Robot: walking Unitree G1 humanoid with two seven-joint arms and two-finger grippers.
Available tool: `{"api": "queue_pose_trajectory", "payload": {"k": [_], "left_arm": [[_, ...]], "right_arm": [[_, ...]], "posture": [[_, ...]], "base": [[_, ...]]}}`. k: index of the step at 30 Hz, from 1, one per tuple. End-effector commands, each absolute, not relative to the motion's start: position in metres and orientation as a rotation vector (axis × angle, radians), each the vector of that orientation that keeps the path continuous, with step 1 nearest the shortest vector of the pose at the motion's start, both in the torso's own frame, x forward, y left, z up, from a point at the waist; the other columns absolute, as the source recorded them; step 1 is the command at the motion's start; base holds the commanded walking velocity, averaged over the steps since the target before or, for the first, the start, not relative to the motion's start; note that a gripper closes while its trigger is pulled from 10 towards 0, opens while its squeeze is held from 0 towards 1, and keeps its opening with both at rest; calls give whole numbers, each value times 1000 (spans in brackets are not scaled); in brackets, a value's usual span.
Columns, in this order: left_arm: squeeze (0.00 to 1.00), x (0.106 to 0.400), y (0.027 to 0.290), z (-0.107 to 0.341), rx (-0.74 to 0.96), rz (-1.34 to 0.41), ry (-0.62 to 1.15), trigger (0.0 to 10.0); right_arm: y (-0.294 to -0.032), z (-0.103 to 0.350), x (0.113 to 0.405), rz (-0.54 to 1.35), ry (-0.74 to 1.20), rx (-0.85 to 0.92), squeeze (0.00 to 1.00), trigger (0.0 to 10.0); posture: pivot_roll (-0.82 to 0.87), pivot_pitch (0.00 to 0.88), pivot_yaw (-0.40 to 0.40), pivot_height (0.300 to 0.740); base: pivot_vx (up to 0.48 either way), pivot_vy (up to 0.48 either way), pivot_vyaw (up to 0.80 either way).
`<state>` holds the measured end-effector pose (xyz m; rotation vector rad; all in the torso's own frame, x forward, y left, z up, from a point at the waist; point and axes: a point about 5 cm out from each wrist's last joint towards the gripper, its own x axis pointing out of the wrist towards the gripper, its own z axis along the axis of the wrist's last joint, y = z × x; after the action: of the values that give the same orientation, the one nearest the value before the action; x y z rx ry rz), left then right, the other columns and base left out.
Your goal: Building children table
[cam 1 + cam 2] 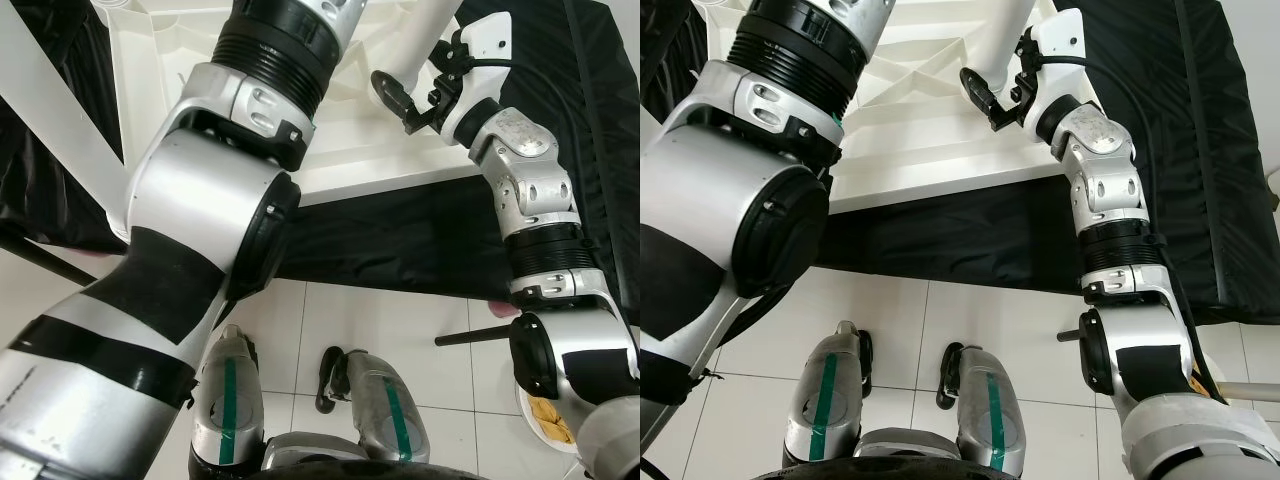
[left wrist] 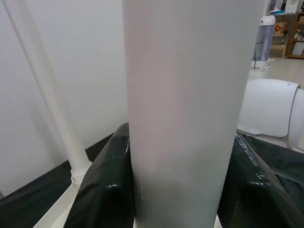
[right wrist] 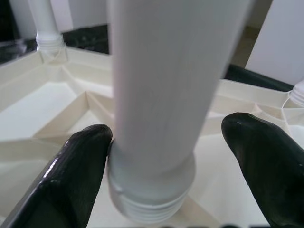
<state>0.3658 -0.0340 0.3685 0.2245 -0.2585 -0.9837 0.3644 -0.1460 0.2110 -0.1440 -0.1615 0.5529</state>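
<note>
We stand on a floor of pale tiles [image 1: 940, 330] with our two silver legs below us. Ahead, a black sheet [image 1: 1200, 150] covers a raised work table, and on it lies the white table top [image 1: 360, 150] turned underside up, its ribs showing. In our left wrist view a white wall stands behind, and far off at one edge we make out a tall white appliance [image 2: 262, 38] and a wooden shelf.

Our left gripper [image 2: 178, 190] is clamped on a white table leg [image 2: 185, 104]: the leg runs straight up between the two black fingers [image 2: 102, 185], and both fingers press against its sides. A second, thinner-looking leg [image 2: 47, 95] stands upright beyond it, seated at the table top's edge.

Our right gripper [image 3: 175, 161] reaches over the table top, about another white leg [image 3: 166, 85]. This leg's threaded end [image 3: 149, 202] hangs just above the ribbed underside. One finger [image 3: 71, 175] touches the leg near its collar; the other finger [image 3: 270, 161] stands clear of it, so the fingers are parted wider than the leg. Further legs stand at the corners, one [image 3: 45, 21] beyond the ribs.
</note>
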Motion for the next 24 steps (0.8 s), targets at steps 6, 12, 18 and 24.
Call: {"api": "queue_pose_trajectory", "payload": {"k": [6, 12, 18, 24], "left_arm": [[0, 364, -39, 375, 212, -944, -263, 10000], [0, 361, -42, 378, 203, -947, -273, 10000], [0, 357, -47, 382, 196, -954, -286, 10000], [0, 355, -49, 383, 203, -958, -294, 10000]], "right_arm": [[-153, 221, 366, 504, -221, -90, 110, 10000], [-148, 227, 371, 492, -262, 8, 0, 10000], [-139, 226, 374, 497, -268, 77, 0, 10000], [-136, 225, 377, 493, -260, 102, 0, 3333]], "posture": [[75, 41, -84, 740], [84, 38, -87, 740], [94, 37, -91, 740], [97, 37, -93, 740]], "base": [[0, 0, 0], [0, 0, 0], [0, 0, 0], [0, 0, 0]]}}
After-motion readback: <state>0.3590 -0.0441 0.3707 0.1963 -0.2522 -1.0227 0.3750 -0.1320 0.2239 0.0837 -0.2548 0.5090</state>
